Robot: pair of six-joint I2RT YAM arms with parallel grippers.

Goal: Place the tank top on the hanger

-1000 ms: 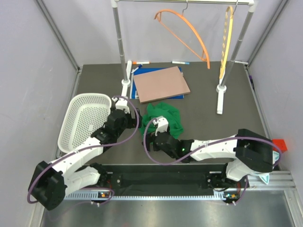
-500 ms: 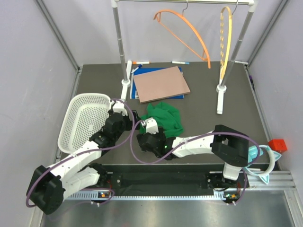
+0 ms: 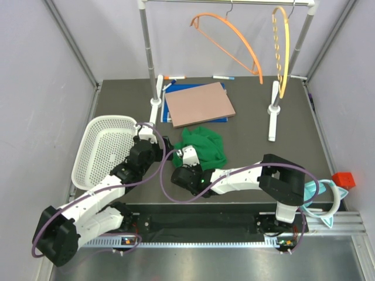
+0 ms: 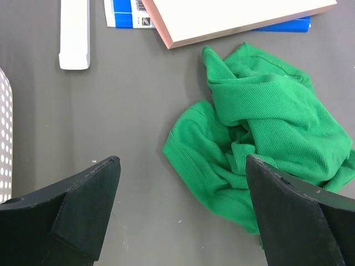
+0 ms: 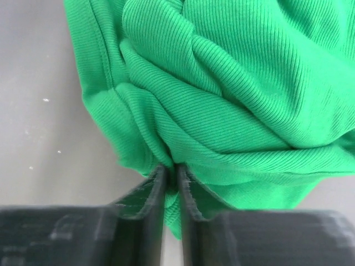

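Observation:
The green tank top [image 3: 205,146] lies crumpled on the dark table in front of the pink board. My right gripper [image 3: 190,159] is at its near left edge; in the right wrist view the gripper [image 5: 172,166] is shut on a fold of the tank top [image 5: 233,83]. My left gripper [image 3: 166,153] is just left of the garment. In the left wrist view it [image 4: 182,160] stands wide open and holds nothing, with the tank top [image 4: 266,127] ahead and to the right. The orange hanger [image 3: 234,41] hangs on the rail at the back.
A yellower hanger [image 3: 282,52] hangs right of the orange one. The rack's posts [image 3: 155,105] [image 3: 273,111] stand on the table. A pink board [image 3: 199,102] lies on a blue book. A white basket [image 3: 105,146] sits at left. Two markers [image 3: 174,77] [image 3: 222,76] lie at the back.
My right gripper came down at the tank top's near edge, then shut on a fold of it. The left arm shifted only slightly.

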